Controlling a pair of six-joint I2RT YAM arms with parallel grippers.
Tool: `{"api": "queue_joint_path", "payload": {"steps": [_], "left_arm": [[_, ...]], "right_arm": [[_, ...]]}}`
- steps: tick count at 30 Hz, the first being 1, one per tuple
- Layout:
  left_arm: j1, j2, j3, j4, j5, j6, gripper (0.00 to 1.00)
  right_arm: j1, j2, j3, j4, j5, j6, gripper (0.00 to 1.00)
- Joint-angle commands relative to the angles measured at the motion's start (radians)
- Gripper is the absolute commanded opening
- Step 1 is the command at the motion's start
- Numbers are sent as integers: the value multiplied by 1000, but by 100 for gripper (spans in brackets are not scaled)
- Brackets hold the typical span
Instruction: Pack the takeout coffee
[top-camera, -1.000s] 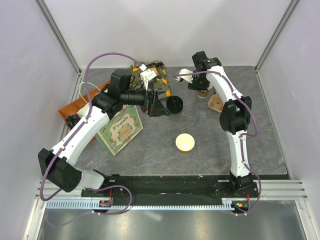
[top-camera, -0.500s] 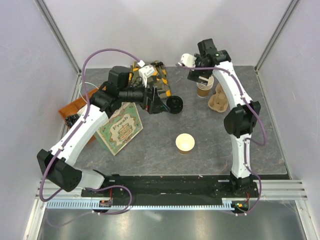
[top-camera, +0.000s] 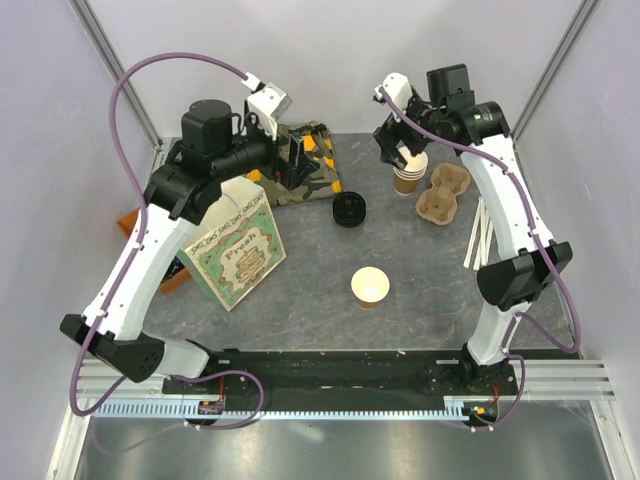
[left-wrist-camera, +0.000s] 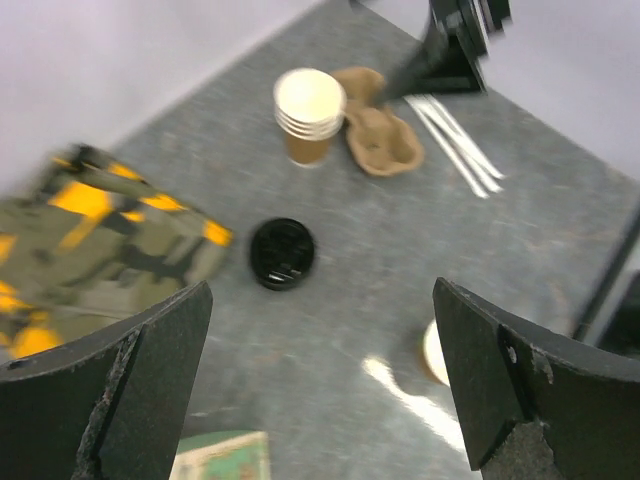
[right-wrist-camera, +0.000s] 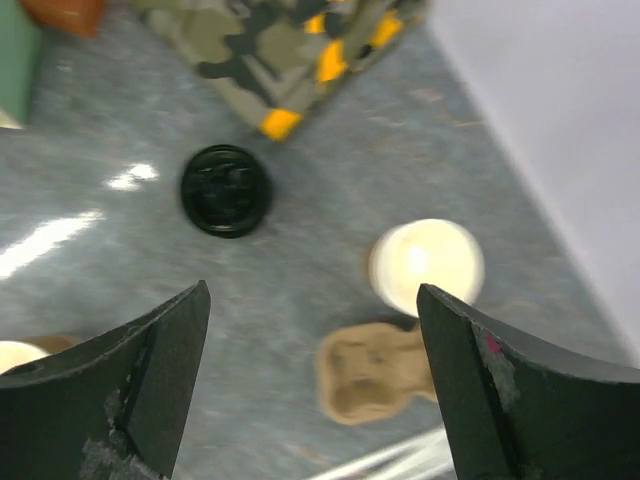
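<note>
**Two arms poised over a takeout order:** both robot arms hang raised above the grey worktop (top-camera: 300, 310). The left gripper (top-camera: 292, 162) is over a camouflage-print bag (top-camera: 318, 180), and the right gripper (top-camera: 393, 145) is well above a stack of lidless paper cups (top-camera: 409, 178). The wrist views are blurred, but each shows its fingers spread wide with nothing between them.

The takeout coffee cup (top-camera: 370, 286) stands upright and uncovered near the middle of the worktop, well apart from both grippers. Only its pale inside shows, so whether it holds any drink cannot be told. The left wrist view hides most of the cup behind one finger. A loose black lid (top-camera: 349, 210) lies flat farther back, between the camouflage-print bag and the stack.

A printed paper bag (top-camera: 235, 250) sits at the left under the left arm, which covers part of it, and its mouth cannot be made out. A pulp cup carrier (top-camera: 443, 195) lies just beside the stack. Thin pale sticks (top-camera: 478, 235) run partly behind the right arm. An orange object (top-camera: 133, 218) at the far left is mostly hidden.
</note>
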Motion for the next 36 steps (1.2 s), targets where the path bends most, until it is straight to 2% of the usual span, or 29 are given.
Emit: {"api": "queue_joint_path", "payload": {"steps": [1,6,10,16,20,26,36], "left_arm": [[3,-58,100,-16,-90,192,100],[2,-79,127,-62,-60,207,99],[0,-107,59,-77,-10,215,98],[-10,-93,-1,-91,101,175,95],[-20,-73,-19,-91,156,154,95],[-29,-34,-2,-91,200,112,93],[-33,-15,7,-79,219,78,93]], "right_arm": [[15,13,-119,51,-146,193,85],[78,56,-140,65,-105,255,71],[115,106,-122,88,21,270,63],[132,214,-96,92,78,302,50],[141,261,-114,111,161,256,50],[142,283,-175,178,174,253,52],[142,381,-122,184,190,256,50]]}}
